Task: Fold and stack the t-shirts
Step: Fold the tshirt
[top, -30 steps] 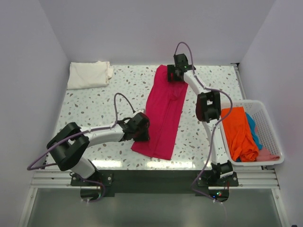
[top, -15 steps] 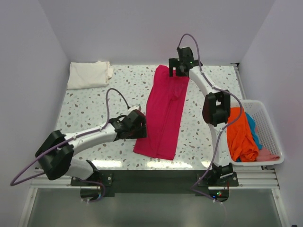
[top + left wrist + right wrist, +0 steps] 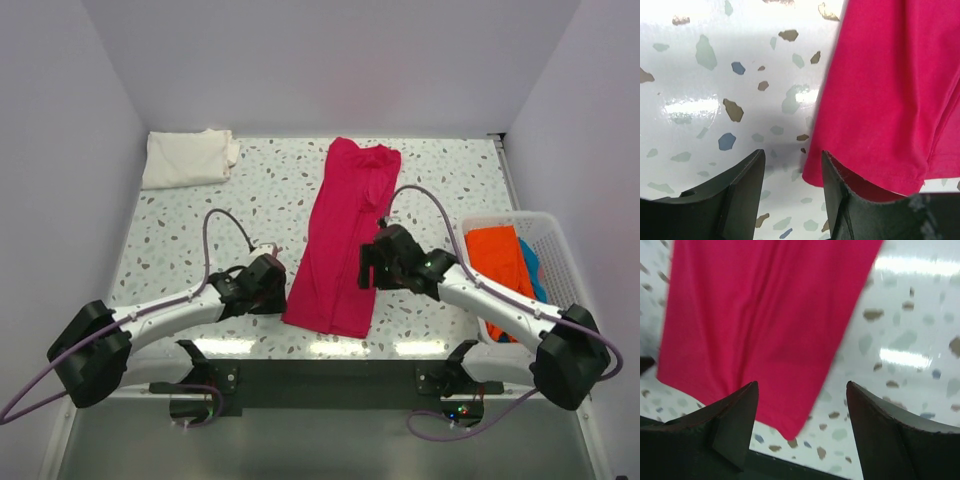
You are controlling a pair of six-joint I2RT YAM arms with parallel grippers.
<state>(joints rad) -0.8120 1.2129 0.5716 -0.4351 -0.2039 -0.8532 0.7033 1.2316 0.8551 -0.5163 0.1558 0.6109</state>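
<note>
A magenta-red t-shirt [image 3: 345,235] lies folded into a long strip down the middle of the table. It also shows in the left wrist view [image 3: 890,90] and the right wrist view [image 3: 765,325]. My left gripper [image 3: 272,292] is open and empty, just left of the strip's near left corner. My right gripper [image 3: 368,268] is open and empty over the strip's near right edge. A folded cream-white t-shirt [image 3: 188,157] lies at the far left corner. Orange [image 3: 505,280], blue [image 3: 538,272] and pink [image 3: 566,327] t-shirts lie in the basket.
A white plastic mesh basket [image 3: 565,262] stands at the right edge of the speckled table [image 3: 200,230]. The table's near edge runs just below the strip's near end. White walls close the left, far and right sides.
My right arm has swung from the strip's far end back to its near right edge, empty. My left gripper has drawn back and to the left off the strip. The strip lies straighter.
</note>
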